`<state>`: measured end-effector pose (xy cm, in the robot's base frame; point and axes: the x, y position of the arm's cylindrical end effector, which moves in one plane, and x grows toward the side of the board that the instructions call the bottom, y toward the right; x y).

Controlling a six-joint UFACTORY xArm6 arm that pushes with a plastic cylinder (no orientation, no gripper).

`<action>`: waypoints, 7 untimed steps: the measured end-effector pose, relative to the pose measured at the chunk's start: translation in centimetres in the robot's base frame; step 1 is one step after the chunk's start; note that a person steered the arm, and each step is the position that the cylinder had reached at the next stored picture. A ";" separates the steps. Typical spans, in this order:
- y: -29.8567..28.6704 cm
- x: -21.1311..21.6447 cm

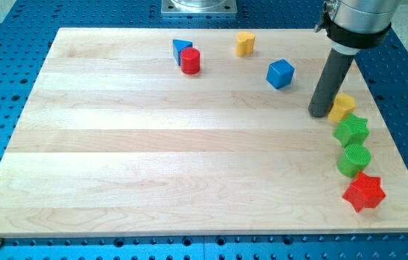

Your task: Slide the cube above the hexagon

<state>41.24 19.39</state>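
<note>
A blue cube (280,74) sits on the wooden board toward the view's upper right. A yellow hexagon (343,107) lies to its lower right, near the board's right edge. My tip (320,113) rests on the board just left of the yellow hexagon, touching or nearly touching it, and below and to the right of the blue cube. The rod rises from the tip to the arm at the view's top right.
A blue triangle (181,49) and a red cylinder (191,61) stand together at the upper middle. A yellow heart-like block (245,43) is near the top edge. Below the hexagon, a green star (352,131), a green cylinder (354,159) and a red star (364,191) line the right edge.
</note>
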 end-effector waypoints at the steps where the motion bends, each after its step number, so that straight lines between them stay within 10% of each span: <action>1: -11.3 0.4; 2: -13.8 -4.8; 5: 2.6 -12.7; 7: 7.3 -8.0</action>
<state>33.20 26.66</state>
